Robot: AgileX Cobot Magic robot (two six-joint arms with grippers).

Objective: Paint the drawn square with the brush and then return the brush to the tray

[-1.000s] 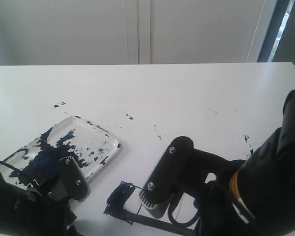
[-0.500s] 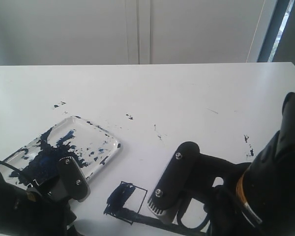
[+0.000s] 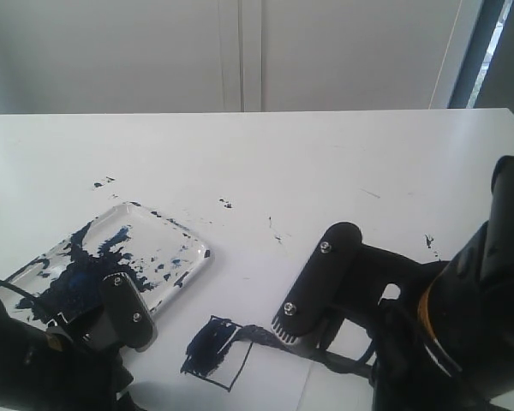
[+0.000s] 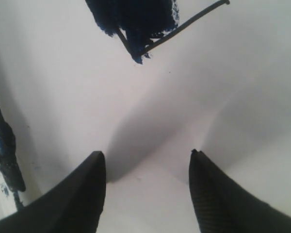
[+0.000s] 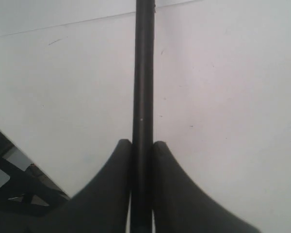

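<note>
Pinched the brush [image 5: 143, 73] in the right jaws, with its tip at the edge of the half-blue square [image 3: 211, 349] on the worktop [image 3: 325, 163]. Held the left jaws spread and empty, just beside the smeared tray [image 3: 199, 248].

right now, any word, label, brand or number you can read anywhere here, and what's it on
None: no word, label, brand or number can be read in any view.
tray: only dark blue paint blotches, no lettering.
drawn square: outline and paint, no writing.
brush: plain black shaft.
left gripper and right gripper: plain black, no marking seen.
paint specks: splatter, not characters.
</note>
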